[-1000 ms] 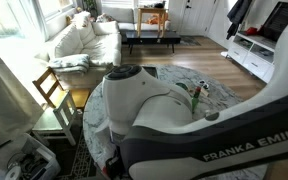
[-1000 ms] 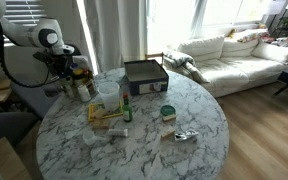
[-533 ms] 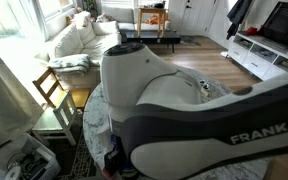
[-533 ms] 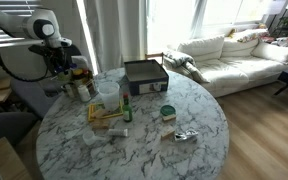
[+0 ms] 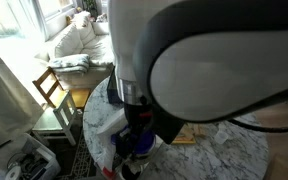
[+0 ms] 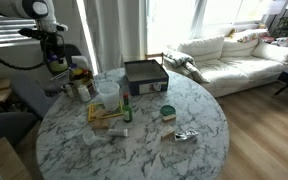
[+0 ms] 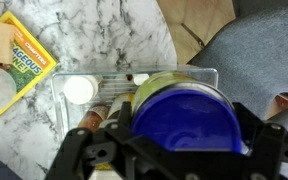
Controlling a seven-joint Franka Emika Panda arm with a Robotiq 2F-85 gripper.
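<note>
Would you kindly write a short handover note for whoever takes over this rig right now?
Gripper: shut on the blue-lidded jar, held in the air.
Place: the jar hangs over the clear tray at the edge of the marble table. A white cap shows in the tray, and a yellow book lies beside it.
Done: jar gripped and lifted.
Left: jar not yet set down.

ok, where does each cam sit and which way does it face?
An exterior view: beside the arm, facing the sofa; arm blocks most.
An exterior view: across the table, facing the arm and gripper.
Wrist view: looks down past the fingers at jar and tray.
Shared: both exterior views show sofa and table.
</note>
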